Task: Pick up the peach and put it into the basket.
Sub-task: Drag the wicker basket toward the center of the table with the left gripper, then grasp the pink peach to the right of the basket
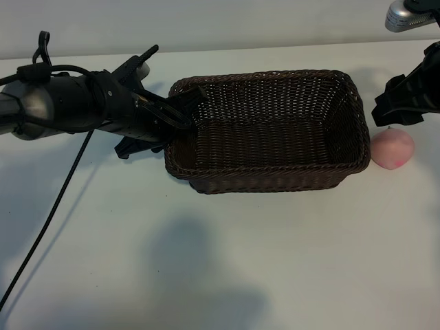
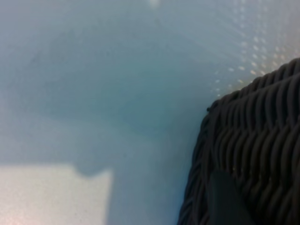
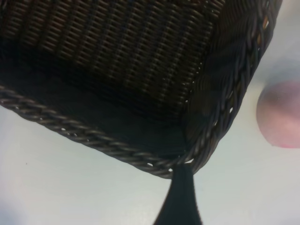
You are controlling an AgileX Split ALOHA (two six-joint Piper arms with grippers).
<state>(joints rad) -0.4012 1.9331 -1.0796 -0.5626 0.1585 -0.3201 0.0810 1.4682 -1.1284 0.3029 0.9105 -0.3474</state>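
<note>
Plain white worktop (image 1: 206,261) under soft shadows, peach (image 1: 392,148) lying just beside the basket (image 1: 268,130), right gripper (image 1: 405,103) above it, fingers open, left gripper (image 1: 185,110) fingers half apart astride the basket's rim

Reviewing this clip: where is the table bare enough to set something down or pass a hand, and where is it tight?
Free: the wide table strip in front of the basket, and the basket's empty interior. Crowded: the basket's left end, where the left gripper sits at the rim, and the right end, where the peach lies beside the wall beneath the right gripper.
</note>
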